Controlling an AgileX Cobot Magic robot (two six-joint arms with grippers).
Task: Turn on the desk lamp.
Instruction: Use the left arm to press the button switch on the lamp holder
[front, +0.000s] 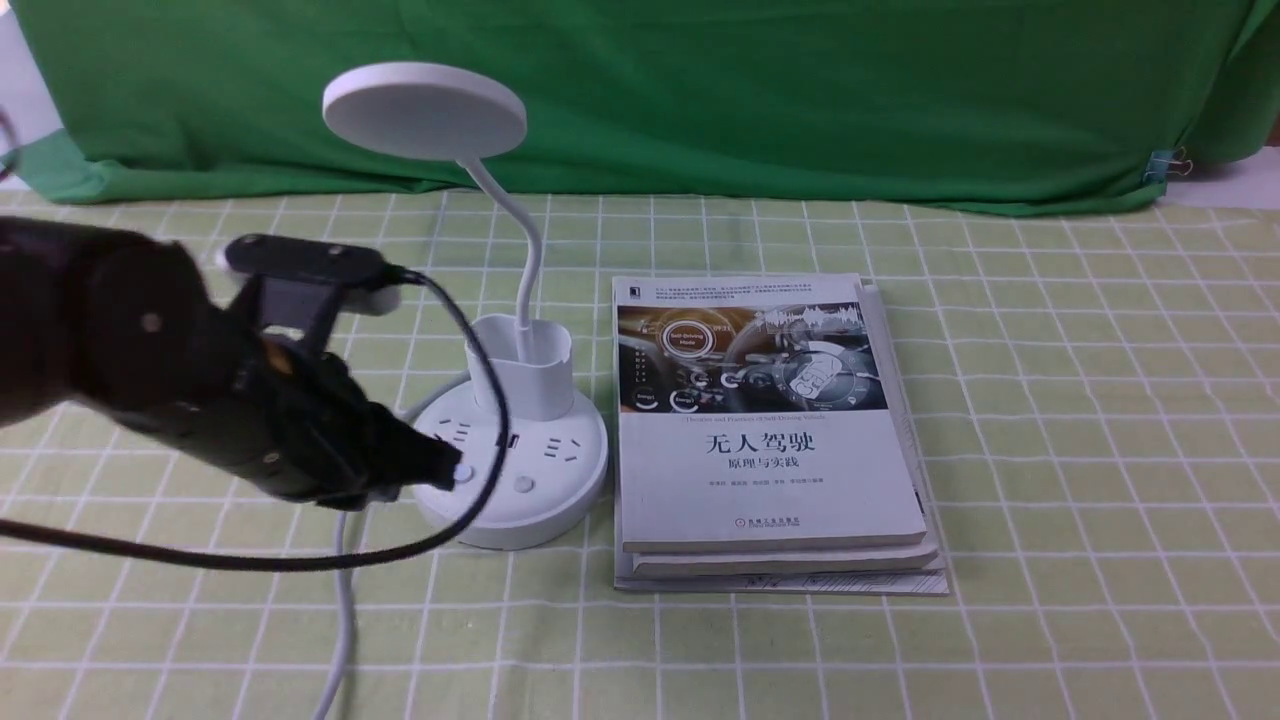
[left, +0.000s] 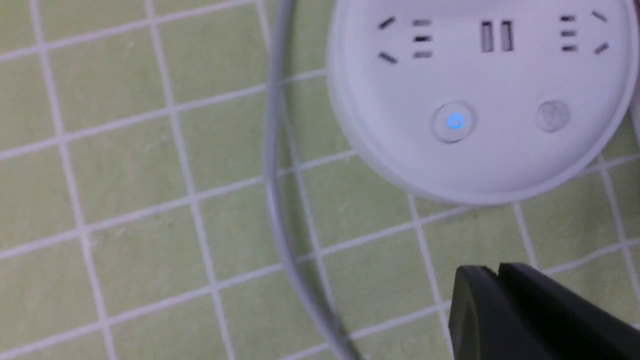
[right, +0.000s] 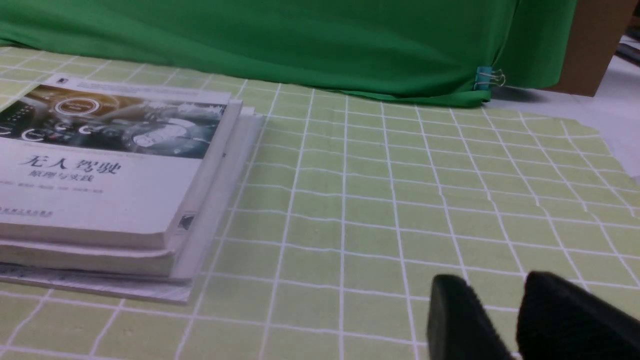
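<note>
The white desk lamp stands left of centre, with its disc head (front: 425, 110) up high, a cup holder (front: 522, 368) and a round base (front: 545, 490). My left gripper (front: 455, 470) is shut and empty, its tip by the base's left button. In the left wrist view the shut tip (left: 497, 272) is clear of the base (left: 500, 165). The left button (left: 454, 121) glows blue and the right button (left: 553, 116) is dark. The head shows no glow. My right gripper (right: 492, 287) is open and empty, low over the cloth and out of the front view.
A stack of books (front: 770, 430) lies right of the lamp base and also shows in the right wrist view (right: 110, 175). The lamp's white cord (left: 277, 200) runs left of the base toward the front edge (front: 345, 600). A green backdrop (front: 700, 90) hangs behind.
</note>
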